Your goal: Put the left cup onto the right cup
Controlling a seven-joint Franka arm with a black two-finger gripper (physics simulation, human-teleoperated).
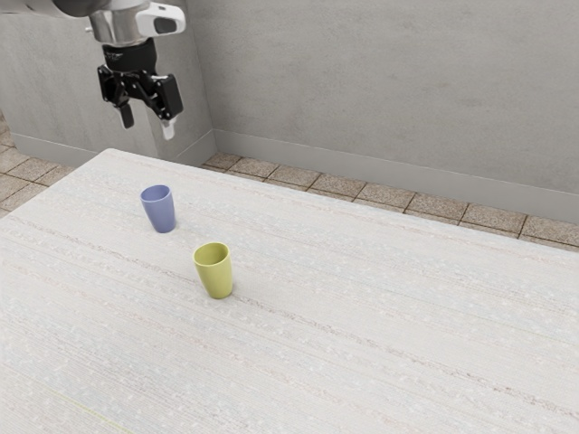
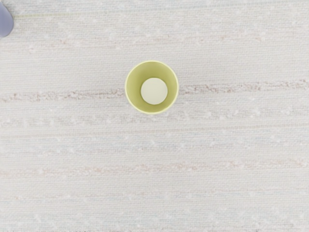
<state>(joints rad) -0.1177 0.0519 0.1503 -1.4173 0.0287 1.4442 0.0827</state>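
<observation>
Two cups stand upright on the pale table (image 1: 362, 325). The blue cup (image 1: 157, 208) is toward the exterior view's left and farther back. The yellow-green cup (image 1: 213, 269) stands nearer the front, to the blue one's right. My gripper (image 1: 145, 120) hangs high above the table, well above both cups, open with nothing between its fingers. In the wrist view the yellow-green cup (image 2: 151, 87) is seen straight from above, its mouth open upward, and a sliver of the blue cup (image 2: 5, 21) shows at the edge.
A grey wall (image 1: 380, 81) runs behind the table, with a strip of brown tiled floor (image 1: 380, 194) below it. The table's back edge (image 1: 298, 188) passes well behind the cups.
</observation>
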